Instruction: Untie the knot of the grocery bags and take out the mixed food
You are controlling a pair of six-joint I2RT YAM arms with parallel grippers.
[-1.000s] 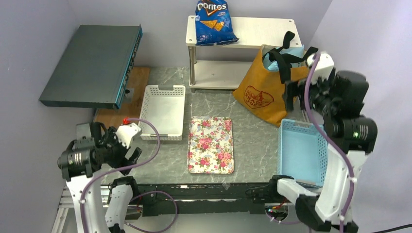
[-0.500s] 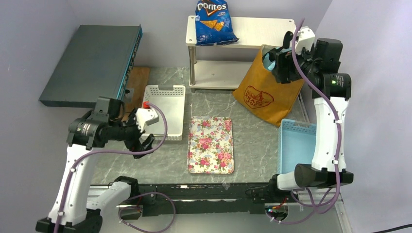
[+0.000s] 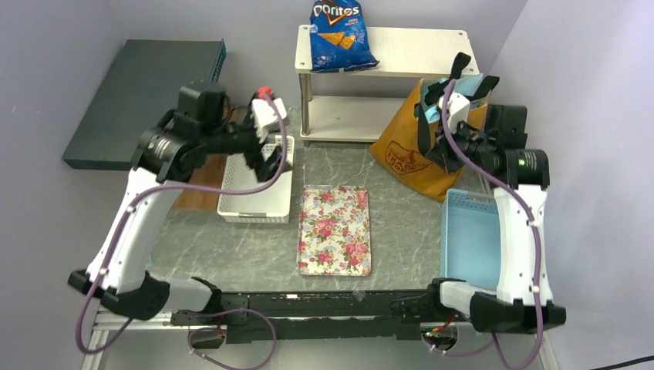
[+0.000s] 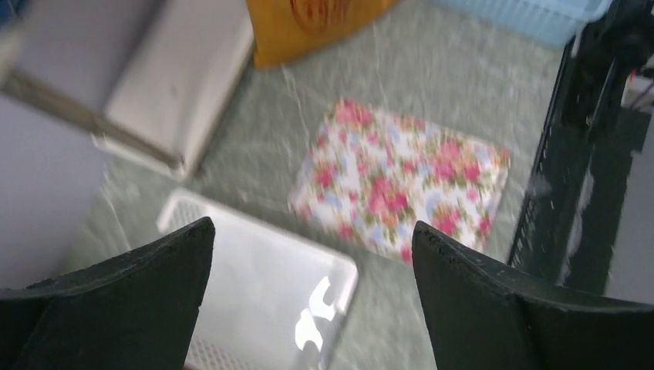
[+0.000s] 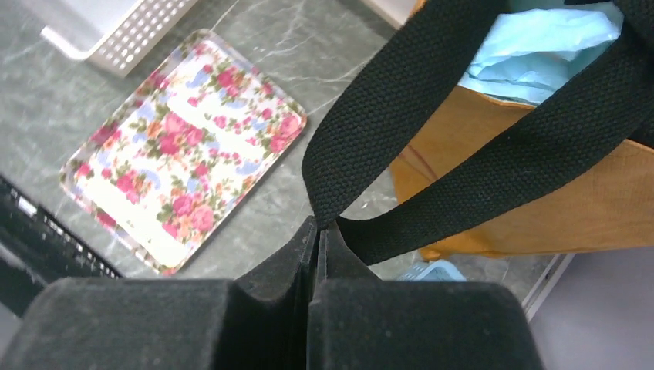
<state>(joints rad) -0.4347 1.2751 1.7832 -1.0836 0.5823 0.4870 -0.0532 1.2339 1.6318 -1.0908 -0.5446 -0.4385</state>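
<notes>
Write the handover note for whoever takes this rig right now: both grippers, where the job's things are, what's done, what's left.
Right gripper: shut on the black strap of the orange tote, pinching the strap's loop end.
Left gripper: open, holding nothing, raised over the white basket.
Things: the tote leans against the shelf at the far right, with the light-blue plastic bag inside it. The only food in view is a Doritos bag on top of the shelf.
Done: strap gripped.
Left: pull the straps' knot apart (the pictures do not show whether it has loosened), untie the plastic bag, lift out the food. The floral tray and blue basket are close by.
</notes>
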